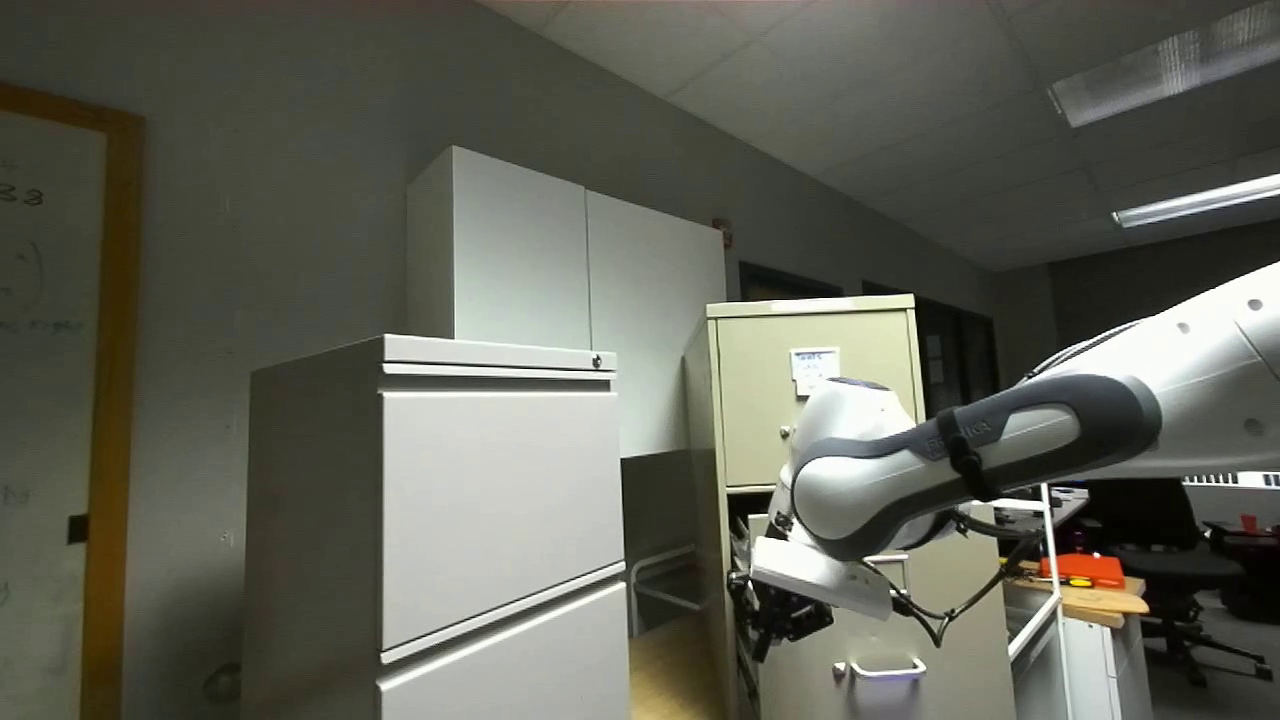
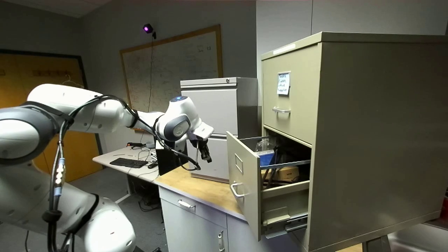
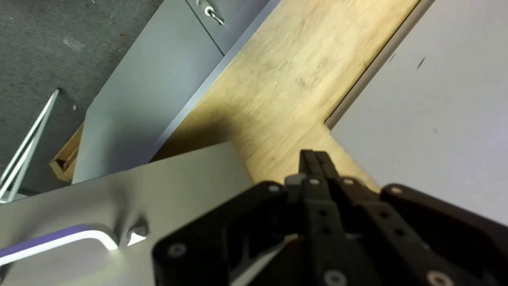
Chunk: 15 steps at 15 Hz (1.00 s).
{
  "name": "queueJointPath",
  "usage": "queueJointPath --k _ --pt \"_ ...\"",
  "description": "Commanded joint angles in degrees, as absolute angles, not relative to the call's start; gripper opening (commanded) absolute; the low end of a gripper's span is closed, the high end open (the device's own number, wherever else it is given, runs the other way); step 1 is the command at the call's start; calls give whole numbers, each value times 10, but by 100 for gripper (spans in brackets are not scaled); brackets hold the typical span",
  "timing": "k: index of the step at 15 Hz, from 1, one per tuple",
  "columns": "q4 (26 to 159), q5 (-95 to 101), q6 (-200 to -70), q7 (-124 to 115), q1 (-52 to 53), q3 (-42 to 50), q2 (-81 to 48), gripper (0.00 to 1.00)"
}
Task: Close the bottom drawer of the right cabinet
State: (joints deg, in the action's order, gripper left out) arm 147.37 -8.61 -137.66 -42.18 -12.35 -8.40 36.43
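While its two slim fingers (image 3: 308,163) sit side by side, drawn narrow, the black end effector (image 3: 316,154) hangs near but apart from the bottom drawer (image 2: 249,201) of the narrow tan metal filing cabinet (image 2: 378,140). That drawer is pulled out beside the end effector, with a blue item (image 2: 266,158) and a brown box (image 2: 288,172) lying behind its flat front. In the wrist view its curved white handle (image 3: 53,241) is to the left of the end effector. Higher than the end effector, the cabinet's upper drawer (image 2: 301,122) is closed and bears a white paper label (image 2: 284,84). On the end effector's other side in the wrist view, a boxy light-grey cabinet (image 3: 444,111) stands on the pale wooden surface (image 3: 285,91), which spreads beneath the end effector. A white-and-grey robot arm (image 1: 1210,400) carries the end effector, which points downward.
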Motion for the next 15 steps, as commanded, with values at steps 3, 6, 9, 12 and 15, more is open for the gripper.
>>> queueJointPath --k 3,6,9,12,15 --pt "1516 -15 -1453 -574 -203 -118 385 0" --pt "1533 27 -1482 -663 -247 -141 399 0" --pt "1537 73 -1511 -762 -296 -176 405 0" --pt "1521 128 -1542 -869 -358 -220 395 0" --pt "1497 179 -1557 -977 -420 -270 371 0"
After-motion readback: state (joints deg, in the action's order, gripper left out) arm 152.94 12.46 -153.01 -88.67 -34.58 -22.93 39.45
